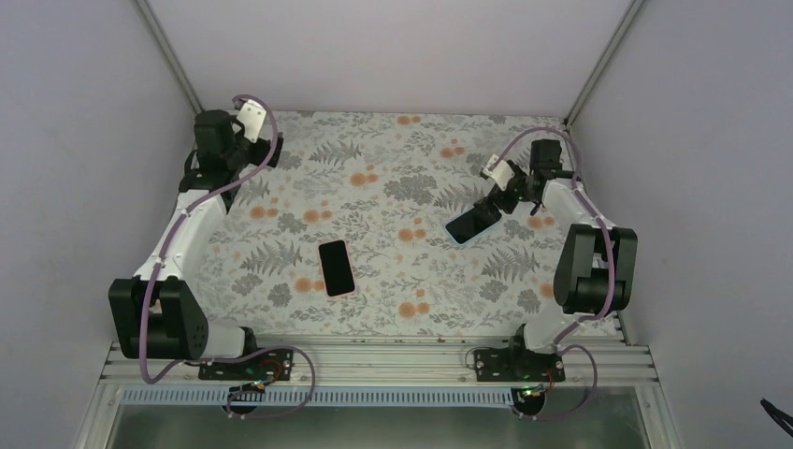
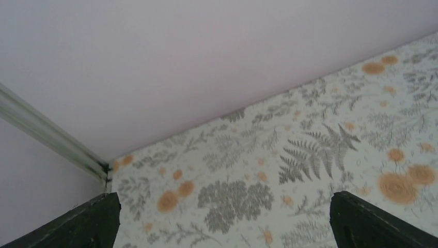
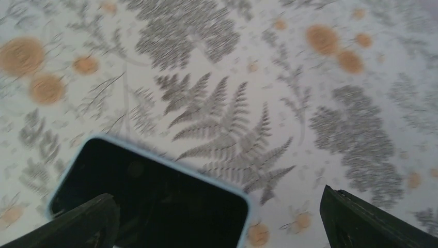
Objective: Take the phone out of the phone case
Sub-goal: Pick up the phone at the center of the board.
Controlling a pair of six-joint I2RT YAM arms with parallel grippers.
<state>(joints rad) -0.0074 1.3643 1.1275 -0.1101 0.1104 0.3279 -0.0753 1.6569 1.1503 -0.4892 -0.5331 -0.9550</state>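
Right wrist — right gripper [image 3: 217,209], jaws spread, just above blue-rimmed phone case [image 3: 155,194]

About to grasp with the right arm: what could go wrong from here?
The right gripper, open, hangs over only one end of the blue-cased phone; closing there might tip or skid it.
The left gripper sits far off at the back corner, so nothing braces it.
A pink-edged phone lies mid-table: possible mix-up.
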